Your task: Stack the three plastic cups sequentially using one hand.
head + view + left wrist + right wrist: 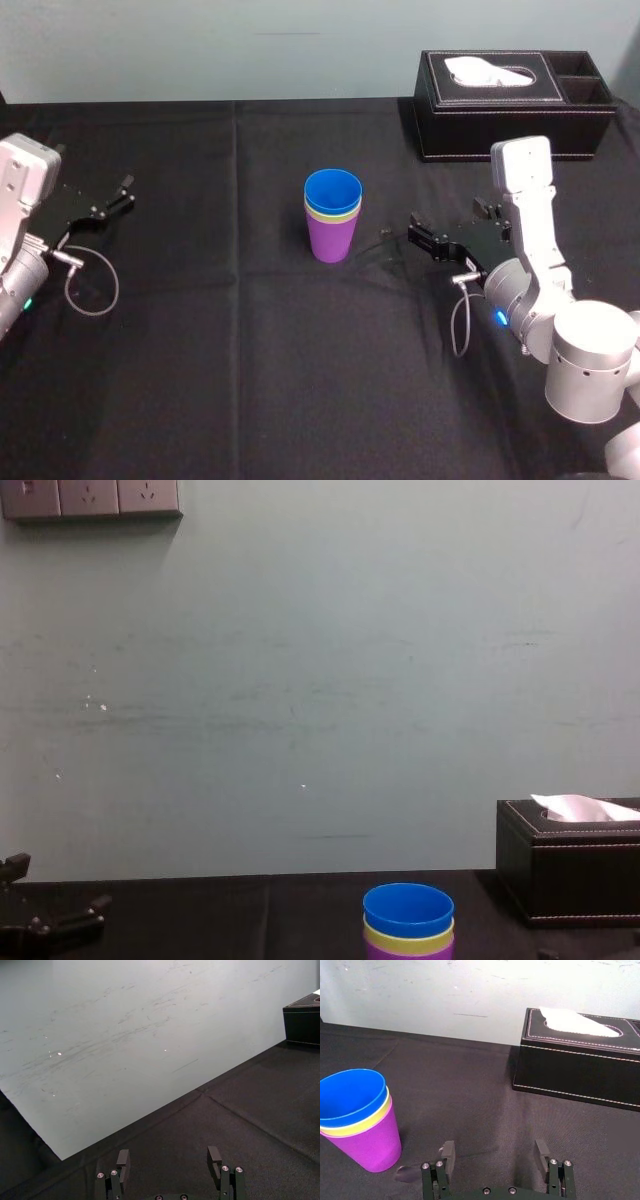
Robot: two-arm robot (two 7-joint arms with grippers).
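Head view: purple cup [331,240] upright at table [250,380] centre, with yellow-green cup [345,213] and blue cup [332,190] nested in it. Right pincer [413,230] wide, empty, near the cups. Left pincer [125,192] wide, parked well apart.
Right wrist view: fingers [448,1152] spread, clear of the cups.
Chest view: blue rim topmost.

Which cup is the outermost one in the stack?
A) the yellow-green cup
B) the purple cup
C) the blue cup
B: the purple cup is the outer one, the yellow-green cup sits nested in it with just its rim band showing, and the blue cup is innermost.
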